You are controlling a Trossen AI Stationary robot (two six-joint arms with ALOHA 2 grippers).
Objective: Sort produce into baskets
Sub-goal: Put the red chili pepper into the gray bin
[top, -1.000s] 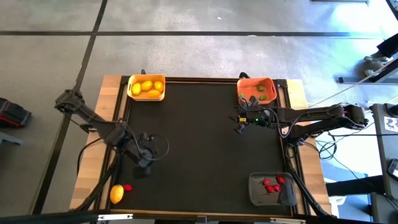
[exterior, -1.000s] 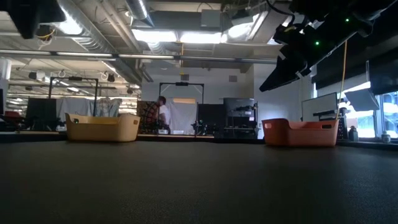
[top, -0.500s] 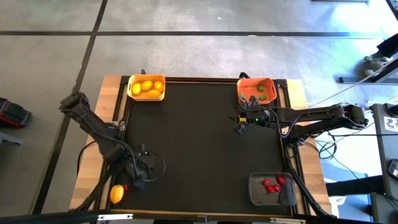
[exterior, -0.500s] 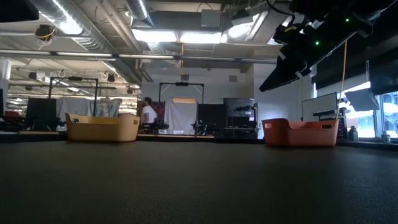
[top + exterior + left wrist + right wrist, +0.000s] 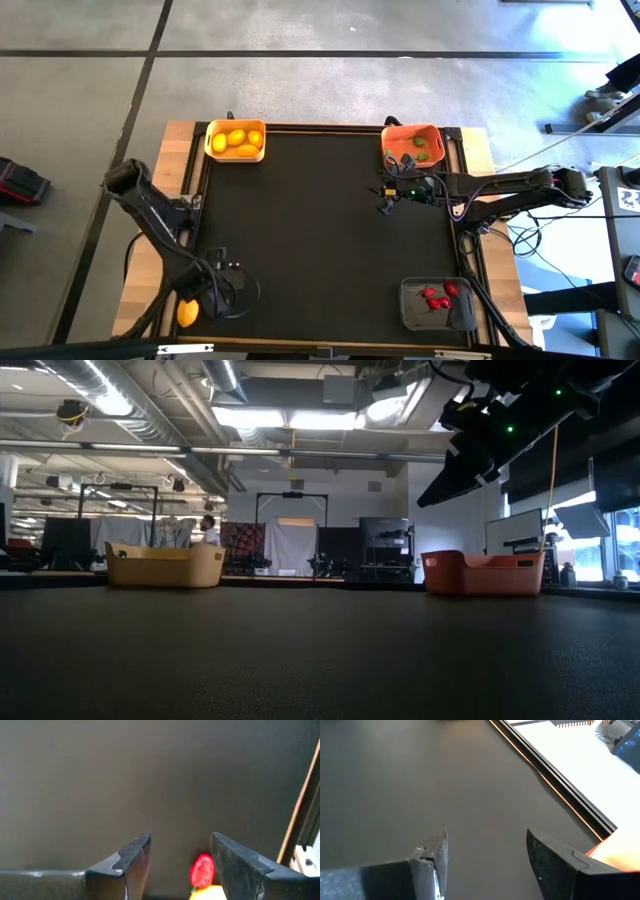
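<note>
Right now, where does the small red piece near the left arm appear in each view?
High view: hidden under the left gripper, beside the yellow lemon.
Low view: not in it.
Left wrist view: red piece between open fingers.
Right wrist view: not in it.
Shared landmark: the yellow lemon.

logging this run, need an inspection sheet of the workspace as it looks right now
surface: black mat on a wooden table, bare mid-area.
job's things: yellow basket with lemons; orange basket with green pieces; grey basket with red pieces; loose lemon and red piece at the mat's near left corner.
clutter: nothing seen.
grippers: left gripper open over the red piece; right gripper open, empty, near the orange basket.
cables: looped on both arms.
surroundings: concrete floor, a person far back.
</note>
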